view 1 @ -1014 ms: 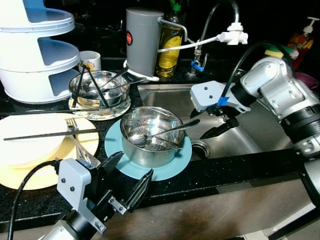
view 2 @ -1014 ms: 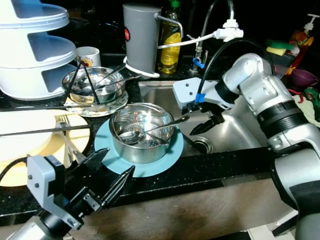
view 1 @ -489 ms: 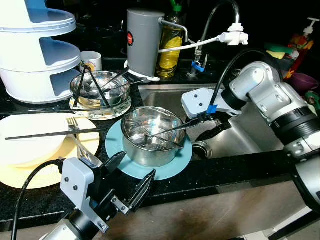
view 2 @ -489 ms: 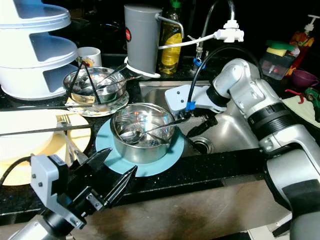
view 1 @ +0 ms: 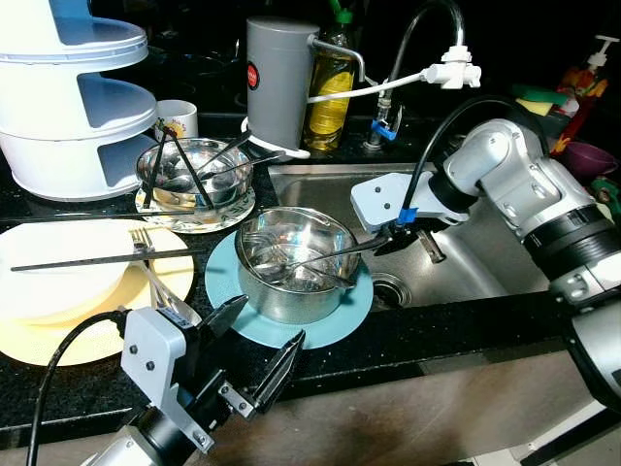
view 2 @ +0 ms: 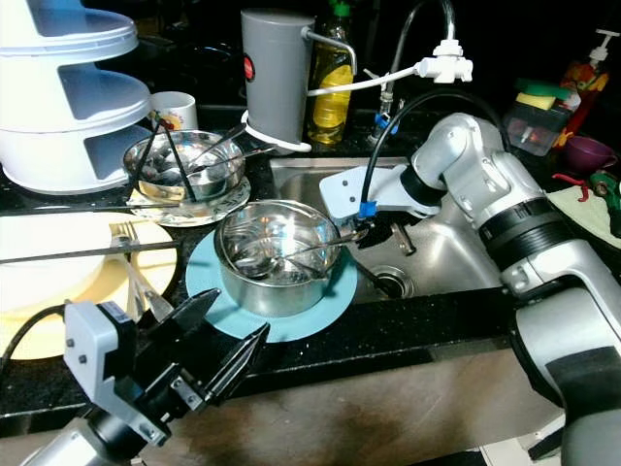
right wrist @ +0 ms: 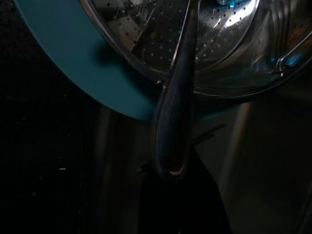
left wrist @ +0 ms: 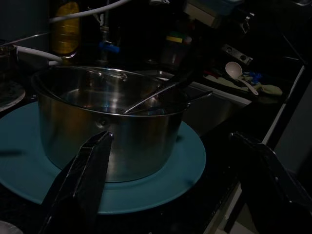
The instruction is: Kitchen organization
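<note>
A steel pot stands on a teal plate at the counter's front edge, just left of the sink. A long steel utensil lies in the pot, its handle sticking out over the rim toward the sink. My right gripper is over the sink's left side, shut on the end of that handle. My left gripper is open just above the counter's front edge, its fingers pointing at the pot and apart from it.
Behind the pot, a second steel bowl holds several utensils. Stacked pale plates with a fork lie at the left. A white tiered rack, mug, grey canister, oil bottle and faucet line the back.
My right gripper has moved left across the sink to the utensil's handle end, and its open fingers have shut on it. The left arm has barely moved.
</note>
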Controlling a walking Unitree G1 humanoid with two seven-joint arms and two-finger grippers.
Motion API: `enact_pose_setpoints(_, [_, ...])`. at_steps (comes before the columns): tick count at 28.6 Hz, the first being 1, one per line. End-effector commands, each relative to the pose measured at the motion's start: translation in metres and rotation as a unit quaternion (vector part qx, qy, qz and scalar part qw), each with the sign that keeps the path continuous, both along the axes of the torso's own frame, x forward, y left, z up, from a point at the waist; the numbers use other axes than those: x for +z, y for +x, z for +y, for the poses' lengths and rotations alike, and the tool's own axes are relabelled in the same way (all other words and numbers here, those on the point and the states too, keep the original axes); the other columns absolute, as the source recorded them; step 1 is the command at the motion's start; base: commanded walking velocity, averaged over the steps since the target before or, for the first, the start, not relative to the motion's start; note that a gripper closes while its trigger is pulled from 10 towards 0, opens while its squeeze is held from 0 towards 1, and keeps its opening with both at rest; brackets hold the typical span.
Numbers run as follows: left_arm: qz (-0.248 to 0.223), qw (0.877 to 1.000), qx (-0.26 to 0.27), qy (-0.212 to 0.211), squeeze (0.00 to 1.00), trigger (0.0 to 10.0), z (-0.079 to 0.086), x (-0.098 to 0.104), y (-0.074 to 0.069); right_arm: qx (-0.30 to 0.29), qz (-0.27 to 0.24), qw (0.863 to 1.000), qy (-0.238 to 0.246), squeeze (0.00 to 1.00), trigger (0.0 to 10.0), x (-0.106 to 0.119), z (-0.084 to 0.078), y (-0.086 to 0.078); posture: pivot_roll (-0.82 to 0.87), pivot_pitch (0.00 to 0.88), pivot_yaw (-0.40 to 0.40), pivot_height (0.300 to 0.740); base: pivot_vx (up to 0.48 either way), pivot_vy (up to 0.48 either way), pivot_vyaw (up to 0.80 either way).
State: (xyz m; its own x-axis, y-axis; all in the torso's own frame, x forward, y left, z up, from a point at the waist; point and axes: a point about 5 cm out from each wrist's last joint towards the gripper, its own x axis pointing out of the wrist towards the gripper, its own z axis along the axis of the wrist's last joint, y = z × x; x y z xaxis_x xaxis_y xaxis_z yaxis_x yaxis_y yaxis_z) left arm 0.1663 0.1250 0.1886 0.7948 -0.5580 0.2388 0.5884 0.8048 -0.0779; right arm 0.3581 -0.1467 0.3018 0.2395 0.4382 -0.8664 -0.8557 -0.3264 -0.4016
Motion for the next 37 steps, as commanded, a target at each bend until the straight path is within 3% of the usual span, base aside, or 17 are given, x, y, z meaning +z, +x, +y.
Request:
enact_pose_setpoints(1, [0.004,1.000,0.000,0.002,0.00,10.0,-0.001,-0.003,0.000,-0.001,-0.010,1.000,0.003,0.00,0.0,0.006,-0.001,0.000,0.05,0.000,-0.122,0.740,0.000,0.000,0.00])
enact_pose_setpoints(17, [0.005,1.000,-0.001,0.001,0.00,10.0,-0.002,-0.004,0.000,-0.007,-0.014,0.999,0.028,0.00,0.0,0.014,-0.003,0.001,0.06,0.000,-0.122,0.740,0.000,0.000,0.00])
enact_pose_setpoints(18, [0.005,1.000,-0.002,0.002,0.00,10.0,-0.002,-0.004,0.000,-0.008,-0.016,0.999,0.029,0.00,10.0,0.015,-0.004,0.002,0.06,0.000,-0.120,0.740,0.000,0.000,0.00])
enact_pose_setpoints(19, [0.005,1.000,-0.002,0.002,0.00,10.0,-0.002,-0.004,0.000,-0.008,-0.016,0.999,0.029,0.00,10.0,0.015,-0.004,0.002,0.06,0.000,-0.120,0.740,0.000,0.000,0.00])
enact_pose_setpoints(20, [0.005,1.000,-0.003,0.002,0.00,10.0,-0.002,-0.004,0.000,0.004,-0.009,0.999,0.034,0.18,10.0,0.015,-0.003,-0.001,0.05,0.000,-0.119,0.740,0.000,0.000,0.00])
enact_pose_setpoints(21, [0.005,1.000,-0.003,0.002,0.00,10.0,-0.002,-0.004,0.000,0.004,-0.009,0.999,0.034,0.18,10.0,0.015,-0.003,-0.001,0.05,0.000,-0.119,0.740,0.000,0.000,0.00])
enact_pose_setpoints(22, [0.006,1.000,-0.004,0.002,0.00,10.0,-0.003,-0.004,0.000,0.014,-0.002,0.999,0.040,0.79,10.0,0.016,-0.002,-0.003,0.05,0.000,-0.118,0.740,0.000,0.000,0.00])
enact_pose_setpoints(24, [0.006,1.000,-0.004,0.002,0.00,10.0,-0.003,-0.004,0.000,0.014,-0.002,0.999,0.040,0.79,10.0,0.016,-0.002,-0.003,0.05,0.000,-0.118,0.740,0.000,0.000,0.00])
enact_pose_setpoints(25, [0.005,1.000,-0.005,0.002,0.00,10.0,-0.003,-0.004,0.000,0.019,0.003,0.999,0.044,1.00,10.0,0.016,-0.002,-0.004,0.05,0.000,-0.116,0.740,0.000,0.000,0.00])
enact_pose_setpoints(31, [0.005,1.000,-0.006,0.003,0.00,10.0,-0.003,-0.004,0.001,0.022,0.007,0.998,0.056,1.00,10.0,0.018,-0.004,-0.006,0.05,0.000,-0.116,0.740,0.000,0.000,0.00])
enact_pose_setpoints(34, [0.006,1.000,-0.007,0.002,0.00,10.0,-0.004,-0.004,0.001,0.025,0.010,0.998,0.060,0.87,10.0,0.018,-0.004,-0.006,0.05,0.000,-0.116,0.740,0.000,0.000,0.00])
enact_pose_setpoints(35, [0.006,1.000,-0.007,0.002,0.00,10.0,-0.004,-0.004,0.001,0.025,0.010,0.998,0.060,0.87,10.0,0.018,-0.004,-0.006,0.05,0.000,-0.116,0.740,0.000,0.000,0.00])
enact_pose_setpoints(36, [0.005,1.000,-0.007,0.002,0.00,10.0,-0.004,-0.004,0.001,0.023,0.010,0.998,0.057,0.68,10.0,0.017,-0.005,-0.006,0.05,0.000,-0.115,0.740,0.000,0.000,0.00])
enact_pose_setpoints(37, [0.005,1.000,-0.007,0.002,0.00,10.0,-0.004,-0.004,0.001,0.023,0.010,0.998,0.057,0.68,10.0,0.017,-0.005,-0.006,0.05,0.000,-0.115,0.740,0.000,0.000,0.00])
